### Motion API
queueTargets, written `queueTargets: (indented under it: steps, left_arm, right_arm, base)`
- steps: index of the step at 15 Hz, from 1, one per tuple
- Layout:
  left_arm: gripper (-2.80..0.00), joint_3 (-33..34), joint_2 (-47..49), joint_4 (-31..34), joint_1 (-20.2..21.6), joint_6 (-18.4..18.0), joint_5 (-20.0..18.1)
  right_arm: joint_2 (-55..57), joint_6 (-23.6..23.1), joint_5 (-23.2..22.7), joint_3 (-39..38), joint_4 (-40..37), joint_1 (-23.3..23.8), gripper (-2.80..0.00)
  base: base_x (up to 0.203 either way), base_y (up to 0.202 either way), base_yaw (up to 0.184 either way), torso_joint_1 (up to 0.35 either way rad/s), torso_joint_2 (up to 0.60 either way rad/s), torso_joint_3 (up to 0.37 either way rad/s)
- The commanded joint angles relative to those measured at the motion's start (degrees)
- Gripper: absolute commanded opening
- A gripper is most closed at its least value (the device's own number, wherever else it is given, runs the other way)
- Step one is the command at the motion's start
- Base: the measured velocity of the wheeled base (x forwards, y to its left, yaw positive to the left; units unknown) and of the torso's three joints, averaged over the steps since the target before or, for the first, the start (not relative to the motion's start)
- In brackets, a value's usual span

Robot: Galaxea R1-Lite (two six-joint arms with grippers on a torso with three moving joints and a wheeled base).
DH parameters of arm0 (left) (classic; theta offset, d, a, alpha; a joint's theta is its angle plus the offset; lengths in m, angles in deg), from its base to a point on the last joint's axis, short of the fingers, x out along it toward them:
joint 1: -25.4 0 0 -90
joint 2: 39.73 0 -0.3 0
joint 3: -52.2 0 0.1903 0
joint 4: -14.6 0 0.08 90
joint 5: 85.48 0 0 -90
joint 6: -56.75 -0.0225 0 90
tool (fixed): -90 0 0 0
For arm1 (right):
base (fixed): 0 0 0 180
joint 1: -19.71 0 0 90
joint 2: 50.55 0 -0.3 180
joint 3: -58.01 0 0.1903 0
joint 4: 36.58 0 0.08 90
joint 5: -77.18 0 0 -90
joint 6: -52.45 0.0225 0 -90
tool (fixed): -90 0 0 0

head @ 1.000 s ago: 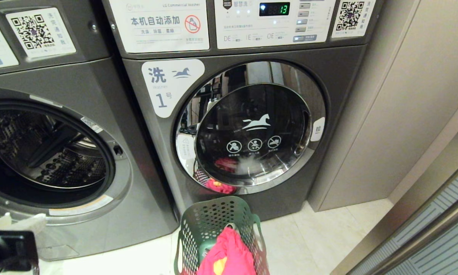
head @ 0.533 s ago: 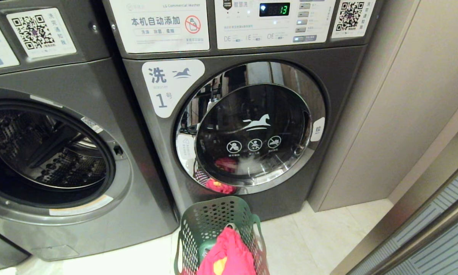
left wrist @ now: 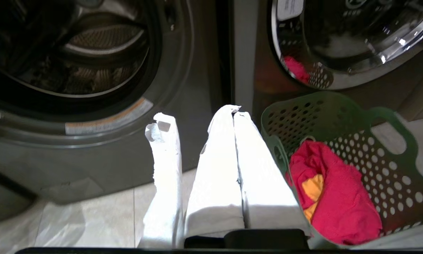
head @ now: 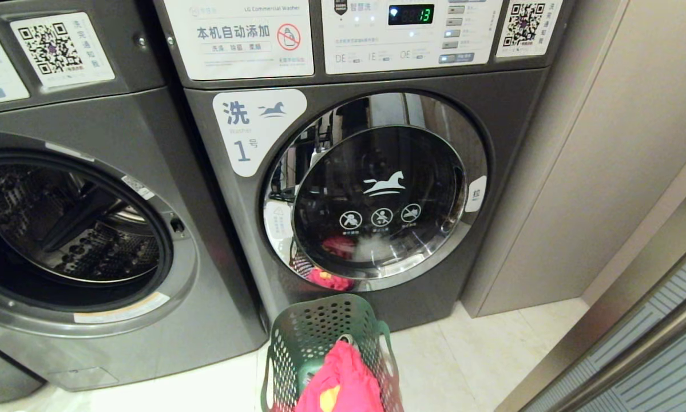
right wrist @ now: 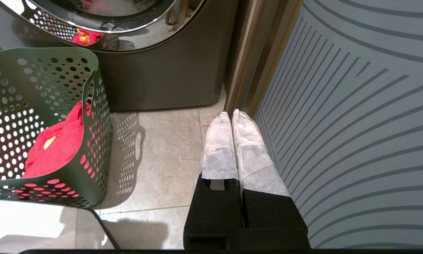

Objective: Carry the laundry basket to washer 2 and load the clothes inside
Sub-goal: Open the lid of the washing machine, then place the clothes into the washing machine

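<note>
on the floor before the closed washer marked 1 (head: 371, 189) stands the basket (head: 325, 343), upright, just clear of that door and held by neither arm. i judge it was parked there so the open washer (head: 74, 229) alongside, whose numeral is out of view, can be loaded. left gripper (left wrist: 235, 110), fingers pressed together and empty, hangs well to the left of the basket, facing the gap between the machines. right gripper (right wrist: 231, 113), also together and empty, idles near the striped panel (right wrist: 356, 123). dark green, peppered with round holes, cut-out handles; the clothes (left wrist: 333, 192) fill the bottom, pink-red with a yellow-orange piece tucked in.
</note>
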Motion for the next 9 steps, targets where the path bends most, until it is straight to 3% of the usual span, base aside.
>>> queueTargets:
  steps: [1,5,7,9]
  left_arm:
    - [-2.8,2.3,-7.3,-0.3,1.8,-0.3,-1.5]
    - [-2.8,2.3,-17.1,5.4,2.4,1.2,-1.5]
    - [-2.8,2.3,-17.2,9.6,2.3,1.5,-2.1]
    - [-2.8,2.3,-17.2,9.6,2.4,1.7,-1.9]
  right_arm:
    - [0.0,-0.1,0.0,0.0,-0.1,0.0,-2.8]
    - [0.0,-0.1,0.0,0.0,-0.1,0.0,-2.8]
    - [0.0,-0.1,0.0,0.0,-0.1,0.0,-2.8]
    - [-0.1,-0.1,0.0,0.0,-0.1,0.0,-2.8]
  base:
    - [0.0,0.0,0.0,0.0,0.0,0.0]
    - [0.0,0.0,0.0,0.0,0.0,0.0]
    - [0.0,0.0,0.0,0.0,0.0,0.0]
    - [0.0,0.0,0.0,0.0,0.0,0.0]
